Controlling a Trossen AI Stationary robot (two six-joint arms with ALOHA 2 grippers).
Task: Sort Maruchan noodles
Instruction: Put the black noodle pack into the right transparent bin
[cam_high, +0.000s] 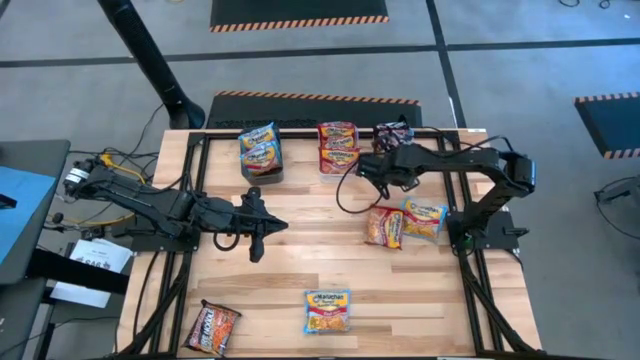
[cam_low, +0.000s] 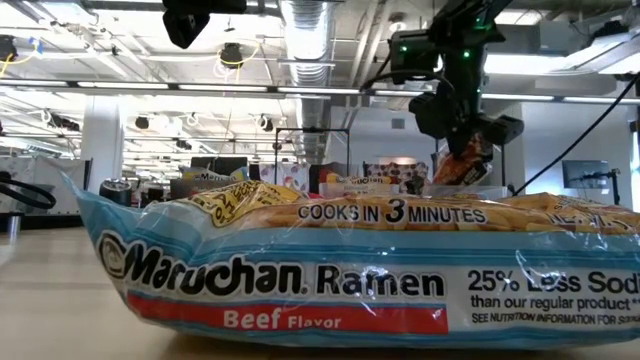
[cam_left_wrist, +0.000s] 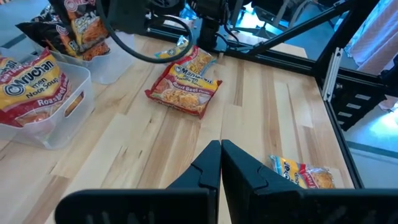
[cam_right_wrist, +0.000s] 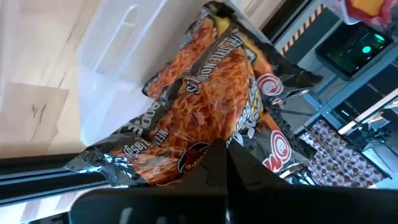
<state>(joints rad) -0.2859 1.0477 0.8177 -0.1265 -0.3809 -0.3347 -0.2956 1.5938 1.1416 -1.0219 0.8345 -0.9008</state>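
The right hand (cam_high: 372, 167) is at the far side of the counter (cam_high: 420, 290), pinched shut on a black/red packet (cam_right_wrist: 211, 99) and carrying it just beside the far-right clear bin (cam_high: 395, 135), where others of that kind already sit. In the right wrist view the packet hangs crumpled between the fingers with the bin's clear wall close by — so the step in hand looks like delivery of a black packet to its bin.

The left hand (cam_high: 252, 224) waits over the middle-left of the counter, its fingers closed together and holding nothing.

Sorting is partly done. The far-left bin (cam_high: 262, 168) holds light blue/yellow packets (cam_high: 259, 145); the middle bin (cam_high: 338, 168) holds red/orange packets (cam_high: 337, 140). Loose on the counter are a red/orange packet (cam_high: 384, 227) and a blue/yellow packet (cam_high: 424, 218) touching each other at the right, another blue-edged packet (cam_high: 326, 310) at the near middle, and a black/red packet (cam_high: 211, 327) at the near-left corner.

The next move likely calls for getting the held packet fully over the bin's open top, then opening the fingers — a release too early could drop it on the rim or outside. After that, four packets remain to collect.
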